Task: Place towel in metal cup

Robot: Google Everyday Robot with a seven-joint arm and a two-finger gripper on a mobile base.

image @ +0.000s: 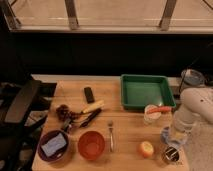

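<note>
My gripper (172, 139) is at the right edge of the surface (125, 131), jaws pinching the towel (166, 134), just behind the metal cup (172, 155). I'd lift it clear, centre it over the cup, then lower it deep before releasing.

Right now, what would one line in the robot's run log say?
step: grasping | gripper: shut on towel, right side of table | metal cup: beside fruit | towel in cup: not yet

Green tray (145, 92), orange bowl (91, 145), fork (110, 136)
</note>
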